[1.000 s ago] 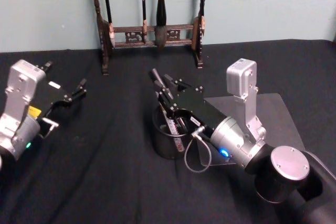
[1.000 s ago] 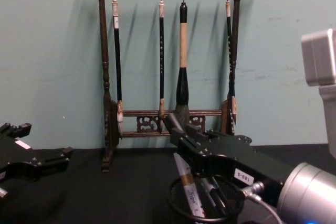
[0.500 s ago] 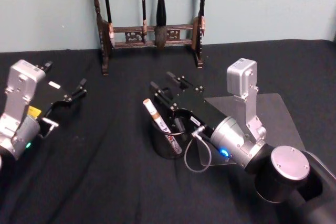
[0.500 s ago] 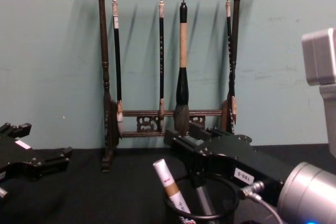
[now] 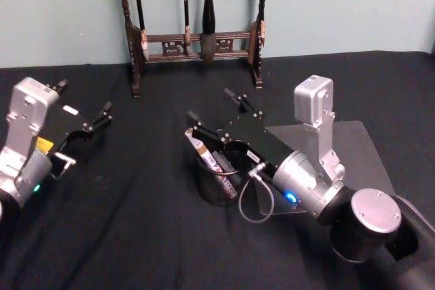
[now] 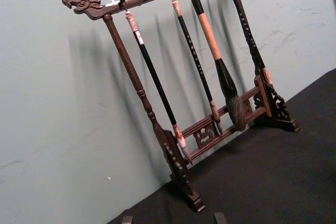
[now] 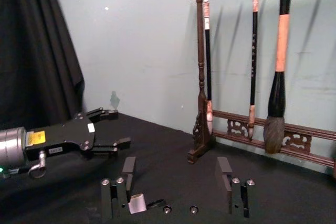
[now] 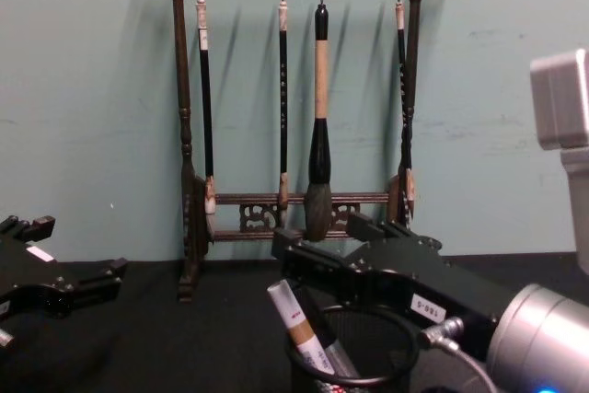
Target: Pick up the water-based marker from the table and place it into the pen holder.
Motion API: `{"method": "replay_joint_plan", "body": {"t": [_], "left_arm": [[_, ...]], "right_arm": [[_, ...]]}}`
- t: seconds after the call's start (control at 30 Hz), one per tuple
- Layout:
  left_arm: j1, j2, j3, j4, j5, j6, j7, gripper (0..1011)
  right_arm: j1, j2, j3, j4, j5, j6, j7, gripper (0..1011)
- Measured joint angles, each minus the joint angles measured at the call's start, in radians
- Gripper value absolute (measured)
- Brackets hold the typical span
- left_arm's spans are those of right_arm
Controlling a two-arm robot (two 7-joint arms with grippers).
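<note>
Water-based marker [image 5: 204, 152] sits tilted in pen holder [image 5: 207, 191], top poking over left rim, prob. because it's longer than the cup. Right claw [image 5: 211, 105] hovers above, fingers spread, gripping nothing; drop looks done. Left claw [image 5: 97, 119] idle, fingers apart, at left of surface [image 5: 136, 229].

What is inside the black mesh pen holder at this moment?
The water-based marker stands tilted inside the pen holder, its black end above the rim. Its lower part and the holder's bottom are hidden by the wall.
</note>
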Motion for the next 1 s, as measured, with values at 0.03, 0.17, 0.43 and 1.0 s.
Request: {"method": "replay_joint_plan", "body": {"t": [0.03,0.17,0.43,1.0], "left_arm": [[0.000,0.000,0.000,0.000,0.000,0.000,0.000,1001],[0.000,0.000,0.000,0.000,0.000,0.000,0.000,1001],[0.000,0.000,0.000,0.000,0.000,0.000,0.000,1001],[0.000,0.000,0.000,0.000,0.000,0.000,0.000,1001]], "right_arm": [[0.001,0.001,0.004,-0.002,0.003,0.001,0.000,973],[0.007,0.006,0.032,-0.020,0.012,0.003,-0.017,1002],[0.022,0.026,0.120,-0.046,-0.042,0.049,-0.149,1002],[0.017,0.080,0.177,0.098,-0.305,0.038,-0.330,1002]]}}
